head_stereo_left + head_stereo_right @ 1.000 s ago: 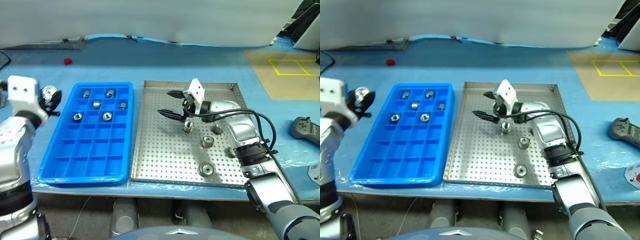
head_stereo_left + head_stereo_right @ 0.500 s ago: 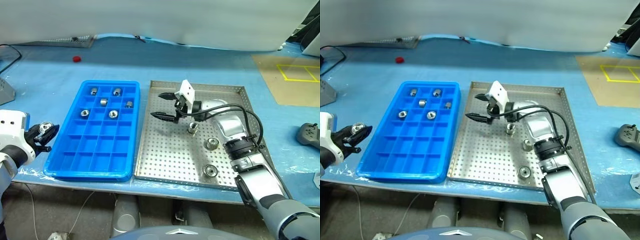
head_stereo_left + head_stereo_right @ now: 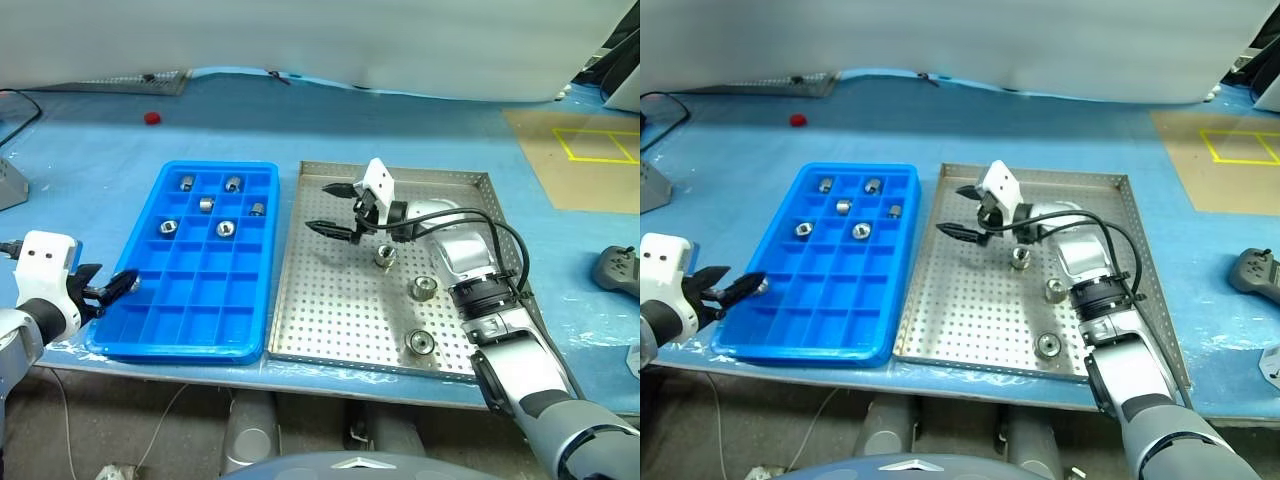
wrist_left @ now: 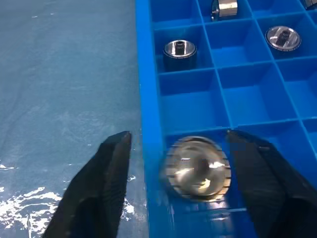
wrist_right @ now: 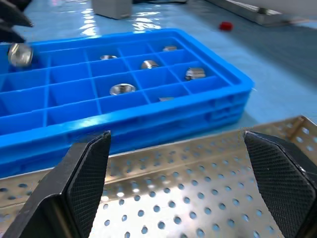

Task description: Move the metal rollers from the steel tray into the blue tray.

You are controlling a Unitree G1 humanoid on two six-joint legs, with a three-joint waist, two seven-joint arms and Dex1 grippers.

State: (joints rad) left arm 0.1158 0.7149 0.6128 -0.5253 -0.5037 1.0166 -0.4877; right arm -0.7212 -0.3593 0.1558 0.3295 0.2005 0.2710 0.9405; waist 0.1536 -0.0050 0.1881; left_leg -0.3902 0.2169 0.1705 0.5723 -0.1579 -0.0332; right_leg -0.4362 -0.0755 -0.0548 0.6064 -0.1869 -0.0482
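The blue tray (image 3: 180,320) lies left of the steel tray (image 3: 330,320). Several metal rollers (image 3: 225,228) sit in the blue tray's far compartments. Five more rollers (image 3: 423,288) rest on the steel tray, two hidden by my right arm. My left gripper (image 3: 110,290) is at the blue tray's near left edge, open. One roller (image 4: 198,167) shows loose between its spread fingers (image 4: 106,163), over an edge compartment, touching neither. My right gripper (image 3: 335,207) hovers open over the steel tray's far left part, holding nothing, a short way from the nearest roller (image 3: 385,256).
A small red object (image 3: 152,118) lies far left on the blue table cover. A black handheld device (image 3: 618,270) sits at the right edge. A brown board with yellow tape (image 3: 595,148) is at the far right, and a perforated metal piece (image 3: 120,82) at the back left.
My left gripper came down to the blue tray's near left edge and opened, letting go of the roller it held. The right gripper stayed open over the steel tray.
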